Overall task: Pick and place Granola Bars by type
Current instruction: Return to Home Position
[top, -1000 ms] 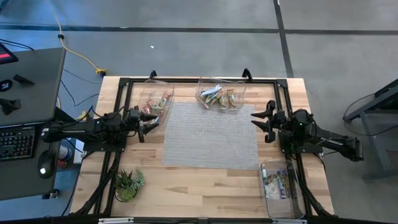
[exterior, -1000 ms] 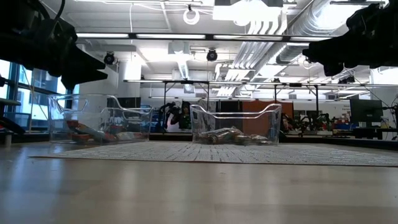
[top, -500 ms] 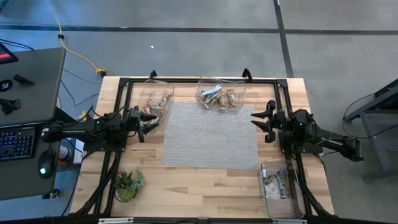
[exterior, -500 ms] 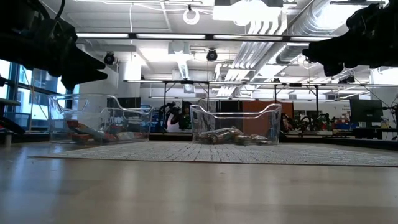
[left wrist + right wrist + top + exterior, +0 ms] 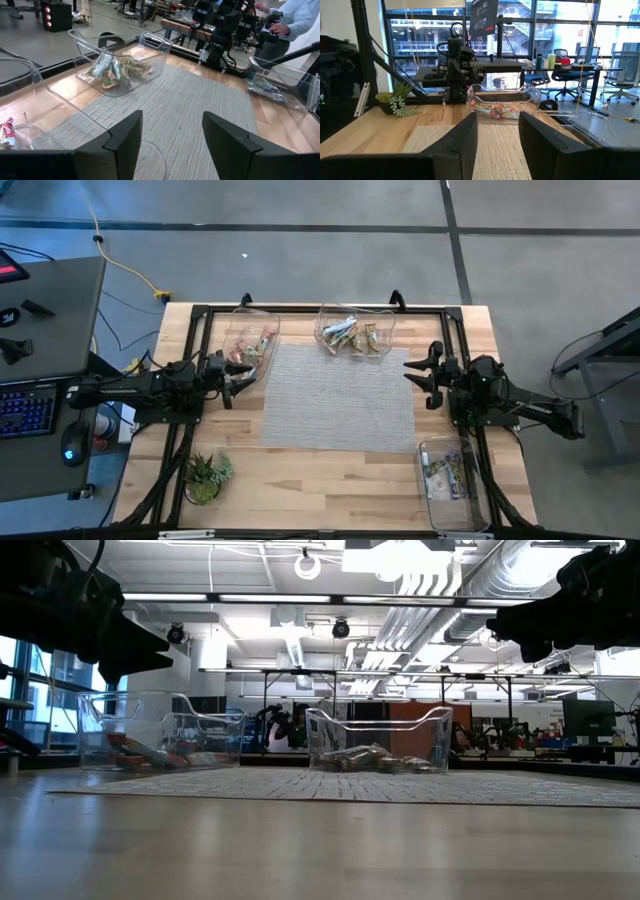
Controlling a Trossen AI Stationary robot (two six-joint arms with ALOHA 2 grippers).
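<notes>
The granola bars lie sorted in three clear bins. Red-pink bars fill the far-left bin (image 5: 250, 340), green-tan bars the far-middle bin (image 5: 355, 332) and blue-silver bars the near-right bin (image 5: 447, 478). My left gripper (image 5: 240, 376) hovers open at the left edge of the grey mat (image 5: 338, 395), beside the red-pink bin. In its wrist view the fingers of my left gripper (image 5: 172, 145) have only mat between them. My right gripper (image 5: 414, 372) hovers open at the mat's right edge; its wrist view shows my right gripper (image 5: 498, 140) with an empty gap.
A small potted plant (image 5: 205, 474) stands at the near left corner of the table. A black frame (image 5: 300, 308) runs around the tabletop. A desk with a keyboard (image 5: 30, 405) stands off the table's left edge. A person (image 5: 295, 20) is beyond the table's right side.
</notes>
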